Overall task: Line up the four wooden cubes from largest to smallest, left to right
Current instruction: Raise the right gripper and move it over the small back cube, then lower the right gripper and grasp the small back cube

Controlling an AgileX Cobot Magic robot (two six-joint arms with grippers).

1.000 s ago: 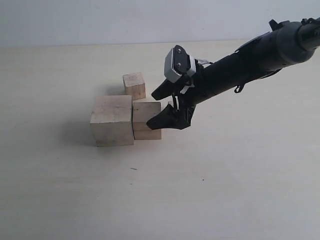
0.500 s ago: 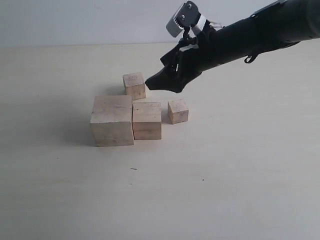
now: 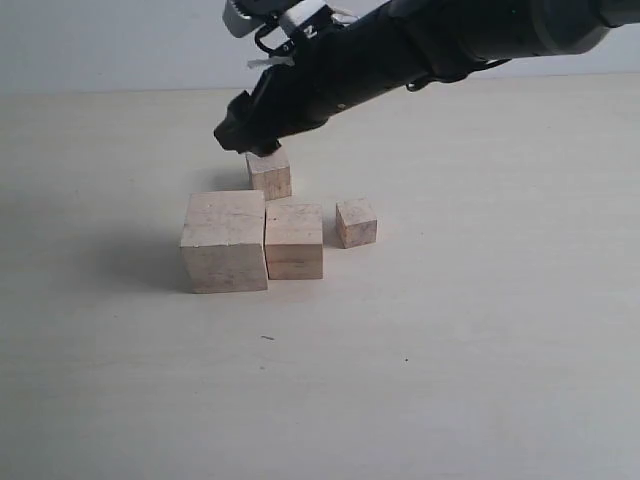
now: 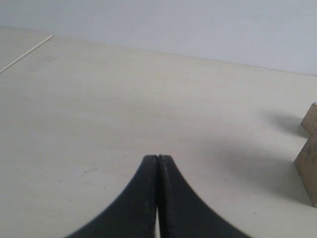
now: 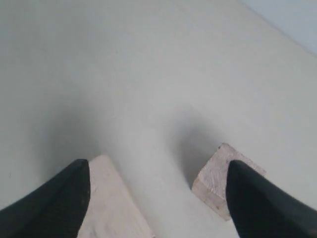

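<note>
Four pale wooden cubes rest on the table. The largest cube (image 3: 224, 240) stands at the left with the second-largest cube (image 3: 294, 240) touching its right side. A small gap separates the smallest cube (image 3: 356, 222) from that one, further right. The third cube (image 3: 270, 172) sits behind the row. My right gripper (image 3: 245, 140) (image 5: 157, 166) hovers open just above the third cube (image 5: 218, 181), holding nothing; a larger cube (image 5: 111, 203) shows by its other finger. My left gripper (image 4: 157, 157) is shut and empty, well above bare table, with the largest cube (image 4: 308, 168) off to its side.
The pale tabletop (image 3: 450, 350) spreads wide around the cubes, and a light wall (image 3: 120, 40) rises behind it. The right arm (image 3: 430, 45) reaches in from the upper right across the middle. The left arm is outside the exterior view.
The right gripper has lifted away from the smallest cube, leaving it on the table beside the second-largest, and has swung left and back to above the third cube.
</note>
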